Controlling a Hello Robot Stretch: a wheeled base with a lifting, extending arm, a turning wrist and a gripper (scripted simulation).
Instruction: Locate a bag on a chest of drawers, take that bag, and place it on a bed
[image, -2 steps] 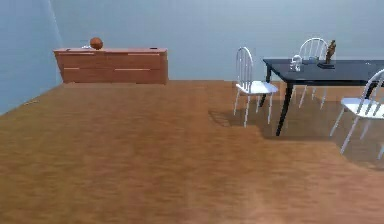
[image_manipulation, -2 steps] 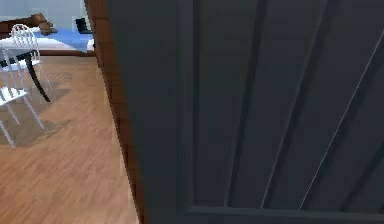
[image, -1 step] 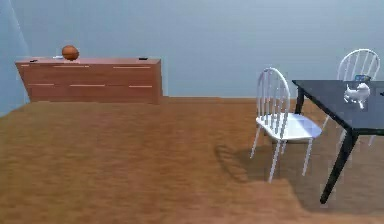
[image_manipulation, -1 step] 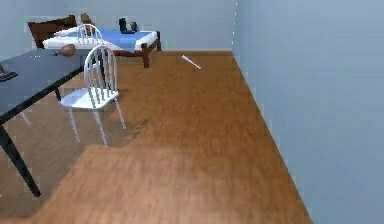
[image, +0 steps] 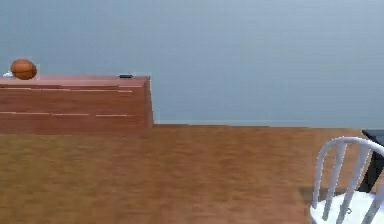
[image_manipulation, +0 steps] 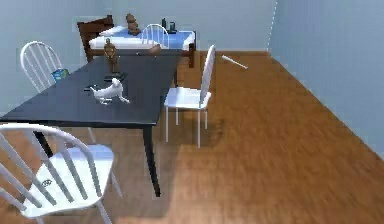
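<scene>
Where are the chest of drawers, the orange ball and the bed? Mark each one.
chest of drawers (image: 75, 108): forward view, on its wooden front.
orange ball (image: 23, 69): forward view, on the ball's middle.
bed (image_manipulation: 130, 45): arm side view, on its white mattress.

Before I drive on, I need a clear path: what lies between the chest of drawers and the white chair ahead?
Bare wooden floor, in the forward view, from the chest of drawers to the white chair.

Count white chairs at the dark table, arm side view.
4: near chair at the bottom left, left chair by the wall, right chair on the table's right side, far chair at its far end. Others may be hidden.
</scene>
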